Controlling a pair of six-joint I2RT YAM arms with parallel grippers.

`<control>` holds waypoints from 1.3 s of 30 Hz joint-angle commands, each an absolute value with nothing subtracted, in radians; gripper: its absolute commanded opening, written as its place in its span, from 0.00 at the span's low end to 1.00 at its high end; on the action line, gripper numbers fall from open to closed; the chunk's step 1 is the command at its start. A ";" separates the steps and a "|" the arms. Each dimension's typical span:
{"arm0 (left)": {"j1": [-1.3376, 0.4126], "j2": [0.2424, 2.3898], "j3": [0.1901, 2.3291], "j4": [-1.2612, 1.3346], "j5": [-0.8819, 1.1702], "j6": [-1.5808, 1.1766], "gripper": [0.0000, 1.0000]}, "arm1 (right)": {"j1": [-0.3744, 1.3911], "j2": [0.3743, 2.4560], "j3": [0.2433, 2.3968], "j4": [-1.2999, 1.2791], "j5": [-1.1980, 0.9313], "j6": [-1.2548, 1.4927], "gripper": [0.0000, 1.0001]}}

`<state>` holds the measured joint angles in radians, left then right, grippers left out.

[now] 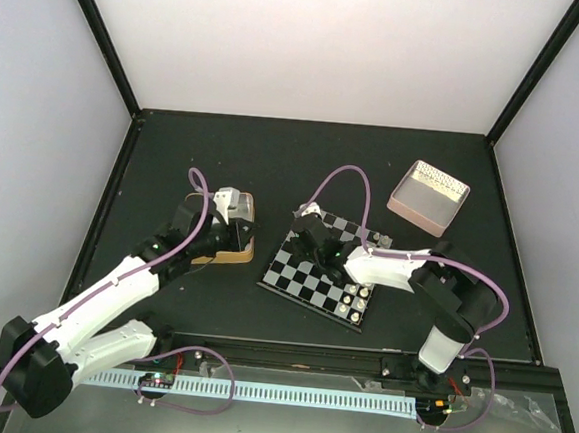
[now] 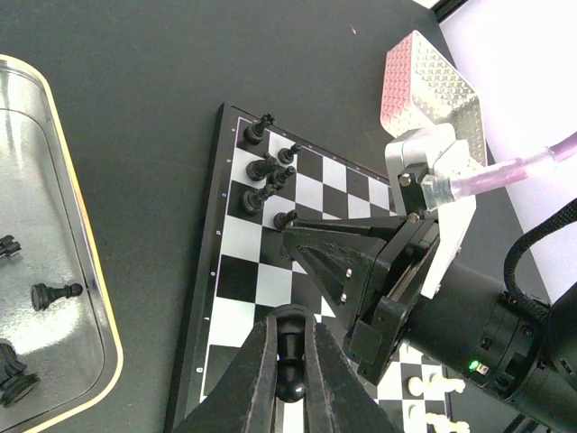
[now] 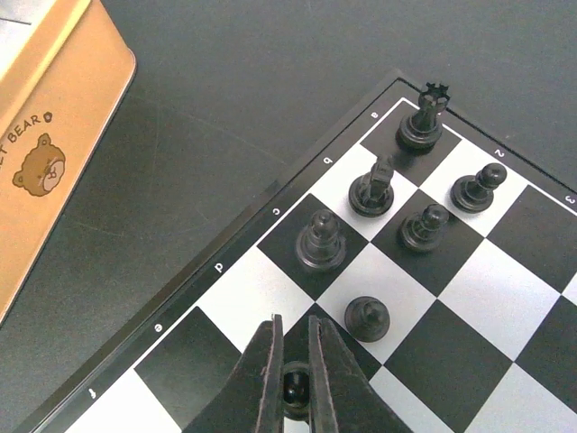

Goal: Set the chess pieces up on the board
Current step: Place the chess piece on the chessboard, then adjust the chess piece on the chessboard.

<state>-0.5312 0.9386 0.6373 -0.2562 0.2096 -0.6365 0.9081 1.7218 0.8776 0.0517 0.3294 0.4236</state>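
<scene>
The checkered board [image 1: 300, 275] lies mid-table. Several black pieces stand in its far left corner [image 3: 322, 242]: a rook [image 3: 422, 117], a knight [image 3: 372, 188], a bishop and three pawns [image 3: 367, 317]. My right gripper [image 3: 295, 338] is shut on a small black piece [image 3: 295, 392], low over a dark square in the second row beside a pawn. It is over the board's far left part in the top view [image 1: 313, 240]. My left gripper [image 2: 291, 329] is shut on a black piece [image 2: 290, 383] and hovers by the tin, left of the board [image 1: 235, 224].
A gold-rimmed tin [image 2: 95, 271] left of the board holds more black pieces [image 2: 54, 293]. White pieces [image 1: 355, 300] stand at the board's near right corner. A pink box [image 1: 429, 195] sits at the back right. The right arm [image 2: 469, 307] reaches across the board.
</scene>
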 commanded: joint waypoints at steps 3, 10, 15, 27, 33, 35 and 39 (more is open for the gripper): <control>-0.524 0.937 0.667 -0.269 0.220 -0.628 0.02 | 0.905 1.730 0.850 0.062 0.354 0.418 0.08; -0.525 0.957 0.665 -0.250 0.244 -0.638 0.01 | 0.907 1.729 0.840 0.048 0.319 0.439 0.20; -0.523 0.969 0.664 -0.246 0.253 -0.636 0.01 | 0.906 1.671 0.835 -0.006 0.316 0.487 0.38; -0.523 0.990 0.673 -0.244 0.270 -0.607 0.02 | 0.897 1.558 0.945 -0.282 0.267 0.633 0.51; -0.523 1.001 0.672 -0.252 0.292 -0.590 0.01 | 0.897 1.602 1.007 -0.418 0.227 0.679 0.50; -0.523 1.008 0.676 -0.261 0.302 -0.581 0.02 | 0.897 1.624 1.020 -0.437 0.201 0.683 0.50; -0.523 1.019 0.686 -0.275 0.301 -0.566 0.02 | 0.896 1.676 1.060 -0.473 0.169 0.674 0.48</control>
<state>-0.5312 1.0080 0.6373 -0.2565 0.2787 -0.5991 0.9016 1.6279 1.0191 -0.3962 0.2096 0.6582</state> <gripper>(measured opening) 0.069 0.491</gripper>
